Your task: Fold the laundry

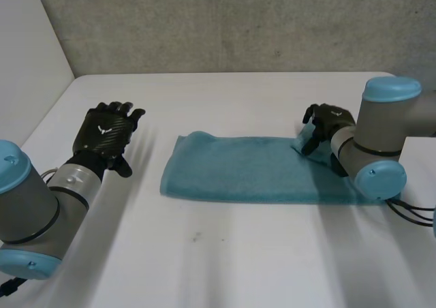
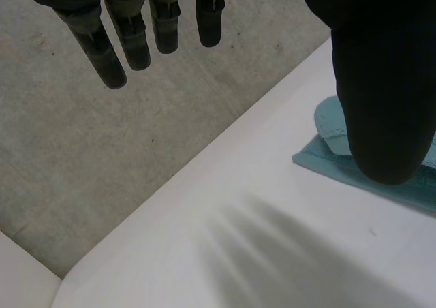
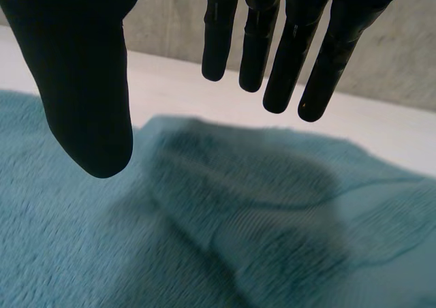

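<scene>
A teal towel (image 1: 245, 170) lies on the white table (image 1: 225, 253), folded into a long strip. My left hand (image 1: 105, 134) hovers above the table to the left of the towel, fingers straight and apart from it. In the left wrist view the fingers (image 2: 112, 45) are spread and the towel's corner (image 2: 327, 141) peeks out beside the thumb. My right hand (image 1: 323, 127) hangs over the towel's far right end, fingers relaxed. In the right wrist view the fingers (image 3: 293, 56) are straight above a raised fold of the towel (image 3: 225, 206), holding nothing.
A grey concrete wall (image 1: 225, 22) runs behind the table's far edge. A white panel (image 1: 27, 56) stands at the left. Bare table lies in front of the towel.
</scene>
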Available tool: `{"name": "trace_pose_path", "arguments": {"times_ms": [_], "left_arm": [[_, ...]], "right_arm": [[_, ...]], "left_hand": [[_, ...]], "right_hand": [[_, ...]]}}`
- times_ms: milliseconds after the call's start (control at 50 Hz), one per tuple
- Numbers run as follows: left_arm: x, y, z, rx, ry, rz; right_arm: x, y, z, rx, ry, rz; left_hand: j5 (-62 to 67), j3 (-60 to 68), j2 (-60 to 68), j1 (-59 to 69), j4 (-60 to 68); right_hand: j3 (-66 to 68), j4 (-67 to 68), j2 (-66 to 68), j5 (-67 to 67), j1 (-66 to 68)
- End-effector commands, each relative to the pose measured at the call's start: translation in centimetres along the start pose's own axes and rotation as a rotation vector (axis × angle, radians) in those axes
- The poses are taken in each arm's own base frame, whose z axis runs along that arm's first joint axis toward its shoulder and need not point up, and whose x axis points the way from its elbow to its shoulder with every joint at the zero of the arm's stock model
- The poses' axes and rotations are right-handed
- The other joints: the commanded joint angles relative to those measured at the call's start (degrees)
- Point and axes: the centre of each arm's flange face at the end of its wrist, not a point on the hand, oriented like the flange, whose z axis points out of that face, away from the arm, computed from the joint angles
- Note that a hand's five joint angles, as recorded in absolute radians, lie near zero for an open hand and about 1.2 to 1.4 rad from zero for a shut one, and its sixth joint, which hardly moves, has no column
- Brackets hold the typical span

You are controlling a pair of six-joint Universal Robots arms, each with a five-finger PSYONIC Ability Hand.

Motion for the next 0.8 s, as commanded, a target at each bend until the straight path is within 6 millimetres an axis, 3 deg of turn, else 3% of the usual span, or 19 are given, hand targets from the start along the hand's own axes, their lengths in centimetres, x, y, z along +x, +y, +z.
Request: {"name": "trace_pose_path", "arguments": {"times_ms": [20,160,360,520,580,600,620,680,720,740,780,800], "left_arm": [[0.0,0.0,0.0,-0.001,0.0,0.001],[0.0,0.0,0.0,-0.001,0.001,0.001],[0.1,0.1,0.0,-0.004,0.002,-0.001],[0.1,0.1,0.0,-0.004,0.002,0.001],[0.1,0.1,0.0,-0.004,0.002,0.001],[0.1,0.1,0.0,-0.004,0.002,0.001],[0.1,0.1,0.0,-0.004,0.002,0.001],[0.1,0.1,0.0,-0.004,0.002,0.001],[0.1,0.1,0.0,-0.004,0.002,0.001],[0.1,0.1,0.0,-0.004,0.002,0.001],[0.0,0.0,0.0,-0.003,0.0,0.001],[0.0,0.0,0.0,-0.003,0.0,0.001]], "right_arm": [[-0.1,2.5,1.4,-0.044,-0.031,0.031],[0.0,3.2,2.3,-0.048,-0.022,0.026],[0.0,3.0,2.6,-0.03,-0.023,0.019],[0.1,3.1,3.0,-0.027,-0.022,0.018],[0.1,3.3,3.0,-0.03,-0.022,0.016],[0.1,3.3,3.0,-0.03,-0.022,0.013],[0.1,3.0,3.0,-0.022,-0.018,-0.004],[0.0,2.7,2.9,-0.016,-0.02,-0.012],[-0.3,0.8,2.8,0.038,-0.027,-0.037],[-0.3,0.8,2.8,0.038,-0.027,-0.037],[-1.0,-2.3,2.5,0.125,-0.038,-0.038],[-1.0,-2.3,2.5,0.125,-0.038,-0.038]], "left_hand": [[-2.4,-2.0,-1.4,-0.9,-1.6],[-2.4,-2.0,-1.4,-0.9,-1.6],[-2.4,-2.0,-1.4,-0.9,-1.6],[-2.4,-2.0,-1.4,-0.9,-1.6],[-2.4,-2.0,-1.4,-0.9,-1.6],[-2.4,-2.0,-1.4,-0.9,-1.6],[-2.4,-2.0,-1.4,-0.9,-1.6],[-2.4,-2.0,-1.4,-0.9,-1.6],[-2.4,-2.0,-1.4,-0.9,-1.6],[-2.4,-2.0,-1.4,-0.9,-1.6],[-2.4,-2.0,-1.4,-0.9,-1.6],[-2.4,-2.0,-1.4,-0.9,-1.6]], "right_hand": [[5.5,5.6,5.7,6.2,11.6],[9.5,9.7,9.7,10.2,15.7],[34.9,35.0,35.1,35.6,41.1],[29.7,29.9,29.9,30.4,35.9],[32.4,32.5,32.6,33.1,38.6],[39.8,39.9,39.9,40.4,45.9],[47.9,48.0,48.1,48.6,54.1],[48.0,48.1,48.2,48.7,54.1],[48.0,48.1,48.2,48.7,54.1],[48.0,48.1,48.2,48.7,54.1],[48.0,48.1,48.2,48.7,54.1],[48.0,48.1,48.2,48.7,54.1]]}}
